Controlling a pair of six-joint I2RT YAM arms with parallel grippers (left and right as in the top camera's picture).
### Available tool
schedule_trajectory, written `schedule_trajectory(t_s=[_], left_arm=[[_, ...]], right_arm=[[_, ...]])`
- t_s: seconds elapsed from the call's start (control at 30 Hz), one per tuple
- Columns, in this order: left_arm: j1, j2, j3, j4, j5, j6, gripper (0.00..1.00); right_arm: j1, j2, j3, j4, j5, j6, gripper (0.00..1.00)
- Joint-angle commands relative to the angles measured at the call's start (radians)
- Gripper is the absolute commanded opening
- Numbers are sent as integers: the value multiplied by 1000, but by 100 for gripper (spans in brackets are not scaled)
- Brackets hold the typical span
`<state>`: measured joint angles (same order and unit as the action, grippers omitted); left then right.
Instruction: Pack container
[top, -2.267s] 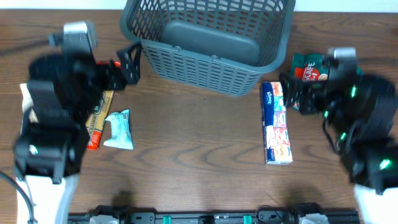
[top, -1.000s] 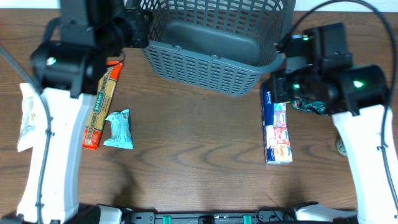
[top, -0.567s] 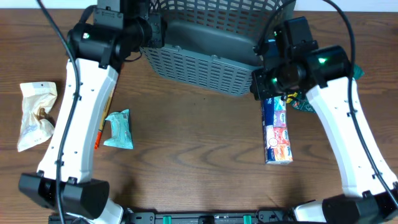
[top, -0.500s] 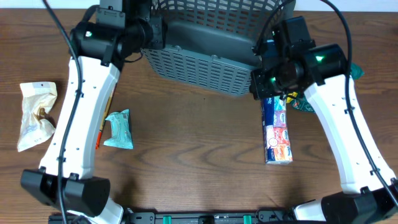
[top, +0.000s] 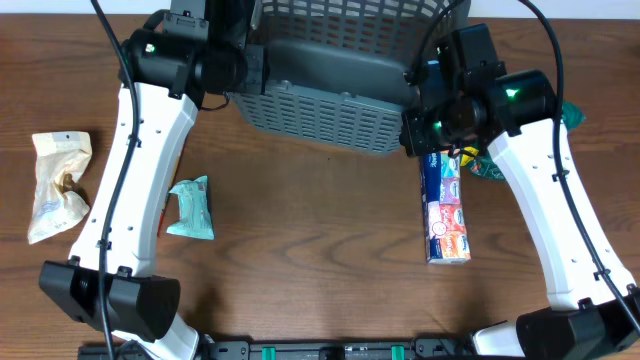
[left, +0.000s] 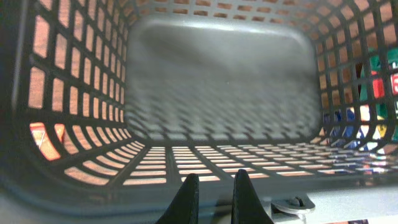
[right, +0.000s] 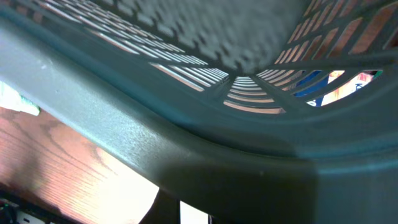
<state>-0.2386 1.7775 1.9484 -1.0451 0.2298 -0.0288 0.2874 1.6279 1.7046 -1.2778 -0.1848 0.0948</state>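
Note:
The container (top: 330, 110), a dark grey lattice basket, stands at the table's far middle. My left gripper (top: 250, 70) is at its left rim. In the left wrist view the two black fingertips (left: 189, 198) stand close together at the rim of the container (left: 217, 81), and my left gripper (left: 216, 199) is shut on it. My right gripper (top: 412, 128) is at the basket's front right corner. In the right wrist view the container's rim (right: 186, 143) fills the frame and covers the jaws. Only one dark finger (right: 166, 210) shows under it, shut on the rim.
A blue, white and red carton (top: 447, 205) lies right of centre, under the right arm. A green and red packet (top: 566, 114) peeks out behind that arm. A teal packet (top: 190, 208) and a beige packet (top: 55, 185) lie at the left.
Both arms have swung in to the basket's sides: the left gripper moved right onto the left rim and closed, the right gripper moved left and down to the front right corner. The basket has hardly shifted.

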Motion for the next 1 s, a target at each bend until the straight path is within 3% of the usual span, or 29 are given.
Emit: schedule_trajectory(t_s=[0.0,0.77,0.87,0.9,0.97], left_arm=[[-3,6,-2,-56,-13,10,6],[-22,5,-2,-129,-14,11,7],[-20,-5,-1,-102,-49,10,50],[-20,-12,-1,-93,-78,10,59],[-20,-31,-1,-72,-129,10,69]], right_arm=[[6,-2,14,16,2,-14,1],[6,-2,14,38,90,-6,1],[8,-6,14,11,86,-6,1],[8,-9,14,2,78,-3,1],[8,-25,14,-12,76,18,4]])
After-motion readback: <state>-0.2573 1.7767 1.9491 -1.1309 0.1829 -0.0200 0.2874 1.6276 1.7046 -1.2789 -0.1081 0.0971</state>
